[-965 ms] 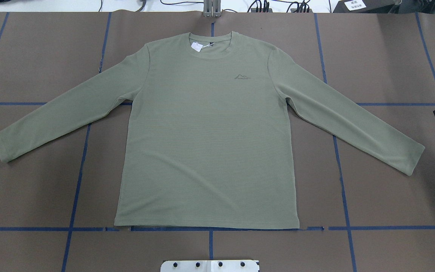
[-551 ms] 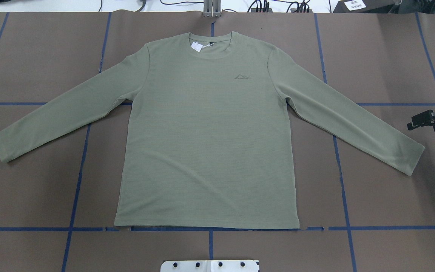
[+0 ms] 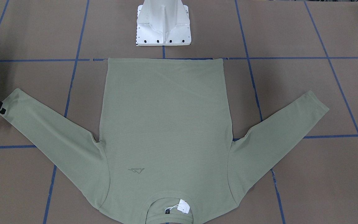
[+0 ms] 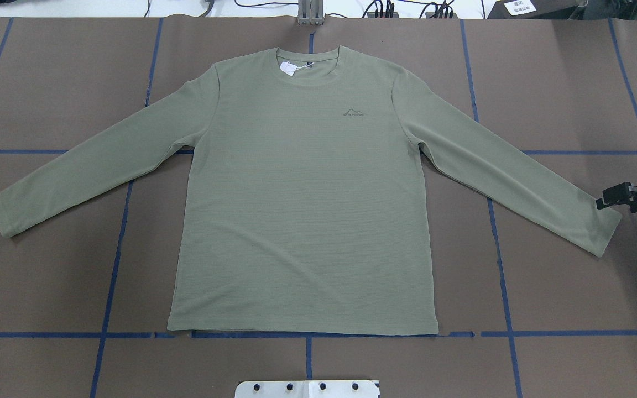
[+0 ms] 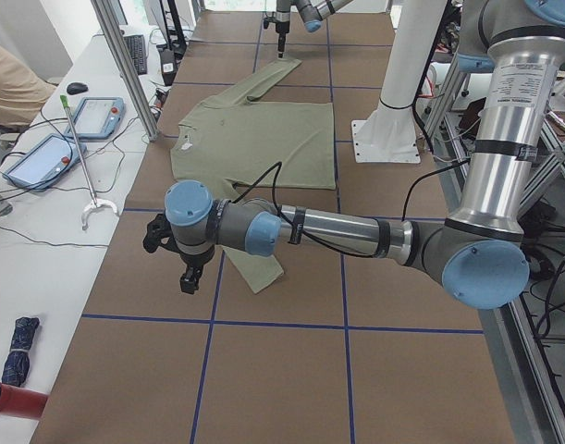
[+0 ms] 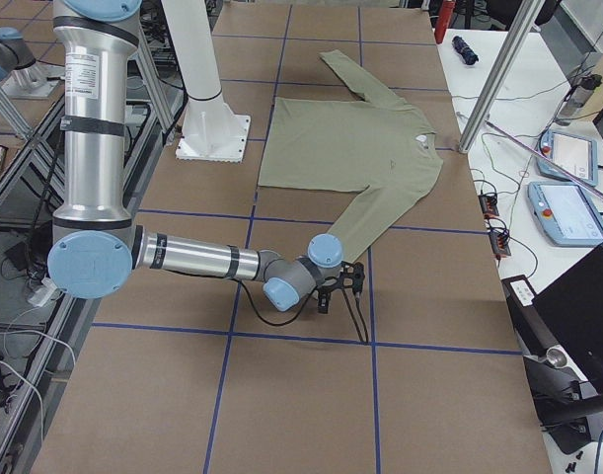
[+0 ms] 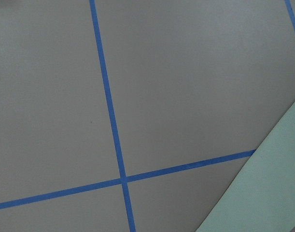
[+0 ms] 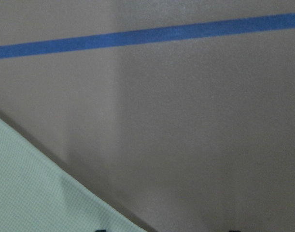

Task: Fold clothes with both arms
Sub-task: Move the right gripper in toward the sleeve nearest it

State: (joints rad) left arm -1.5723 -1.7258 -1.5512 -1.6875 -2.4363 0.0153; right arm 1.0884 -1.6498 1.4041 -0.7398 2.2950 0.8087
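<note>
The left gripper (image 5: 185, 268) hangs well above the table, apart from the left cuff (image 4: 0, 218) (spread or pressed together, I cannot tell). Between the two grippers the shirt (image 4: 302, 210) lies flat and face up, one sleeve splayed out toward each. It should handle light, soft and limp, sagging from any single pinch, so each cuff looks the natural hold. The right gripper (image 4: 607, 200) sits at the right cuff (image 4: 606, 235), fingers seemingly spread, pinching nothing.

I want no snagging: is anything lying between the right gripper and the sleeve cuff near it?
Nothing visible does. The right gripper is at the edge of the sleeve cuff of the shirt, with only bare table around.
</note>
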